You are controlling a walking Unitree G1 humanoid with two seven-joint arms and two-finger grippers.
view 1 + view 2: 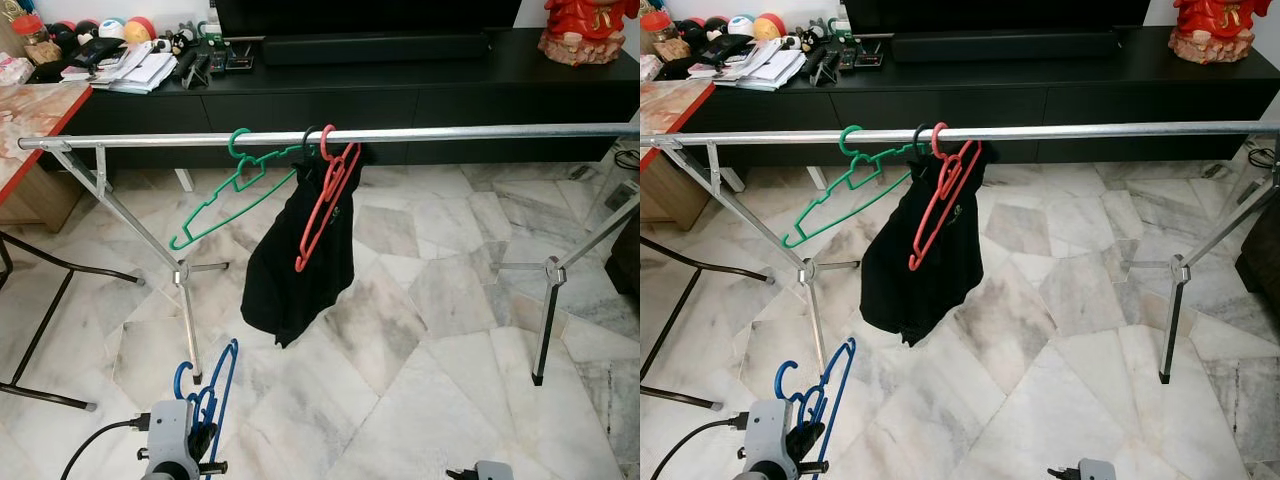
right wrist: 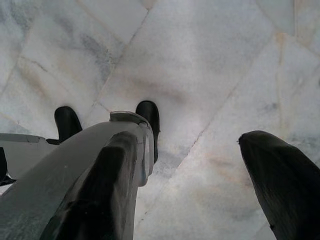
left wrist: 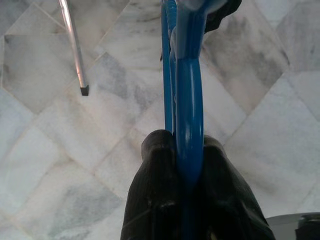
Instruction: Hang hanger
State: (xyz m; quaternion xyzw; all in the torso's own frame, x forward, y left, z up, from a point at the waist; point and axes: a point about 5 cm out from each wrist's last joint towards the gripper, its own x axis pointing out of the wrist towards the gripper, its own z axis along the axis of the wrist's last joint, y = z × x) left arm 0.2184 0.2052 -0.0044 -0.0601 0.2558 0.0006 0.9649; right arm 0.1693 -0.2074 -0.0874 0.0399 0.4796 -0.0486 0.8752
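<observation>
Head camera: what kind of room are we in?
Probably a home living room: a long black TV console cluttered with papers, marble floor tiles, and a metal clothes rail holding hangers and a black garment.

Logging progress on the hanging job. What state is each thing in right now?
Blue hanger: clamped in left gripper, not hung.
Green hanger: hung on rail, tilted.
Red hanger: hung, empty.
Black garment: hanging from rail.
Right gripper: open, empty, low.

Black garment (image 1: 300,255) hides its own hanger; right hand (image 2: 200,175) is cut off below, blue hanger (image 3: 182,75) runs off the top.
</observation>
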